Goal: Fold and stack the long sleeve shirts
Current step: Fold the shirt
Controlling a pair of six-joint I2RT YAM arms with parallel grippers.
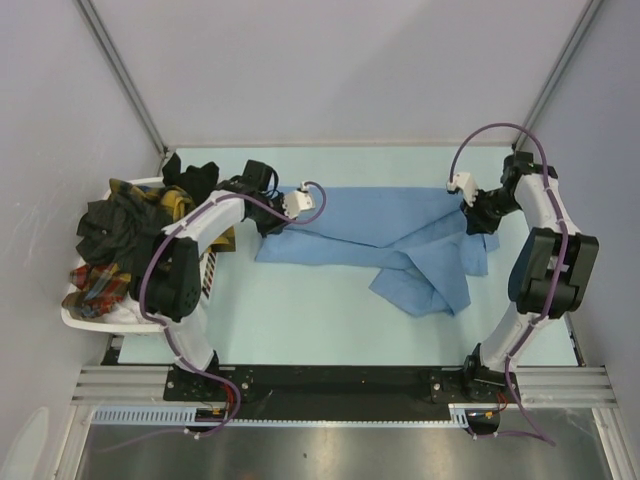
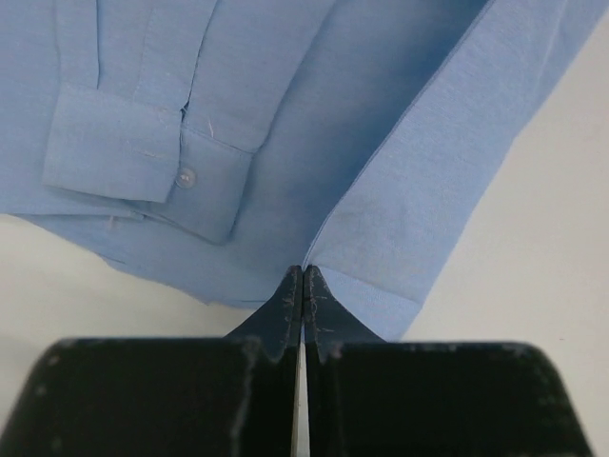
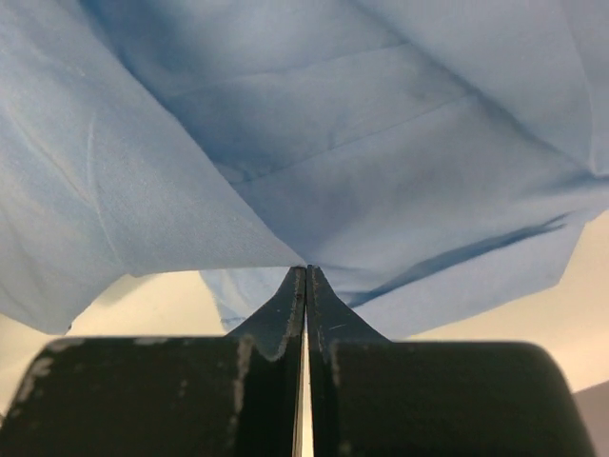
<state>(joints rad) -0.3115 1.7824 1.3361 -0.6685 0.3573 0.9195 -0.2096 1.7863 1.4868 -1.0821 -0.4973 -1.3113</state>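
A light blue shirt [image 1: 380,235] lies spread across the middle of the table, one sleeve bunched toward the front right. My left gripper [image 1: 270,222] is shut on the shirt's left edge; in the left wrist view the gripper [image 2: 303,271] pinches a fold of the cloth [image 2: 285,114] near a buttoned cuff [image 2: 143,143]. At the shirt's right end, my right gripper [image 1: 480,220] is also shut on it. The right wrist view shows that gripper [image 3: 306,271] holding the cloth [image 3: 333,171], which drapes up from the tips.
A white slatted basket [image 1: 75,312] stands at the left table edge, holding a dark shirt [image 1: 110,225], a yellow-black plaid one [image 1: 175,200] and a red plaid one [image 1: 100,285]. Grey walls close in the back and sides. A metal rail [image 1: 340,380] runs along the front.
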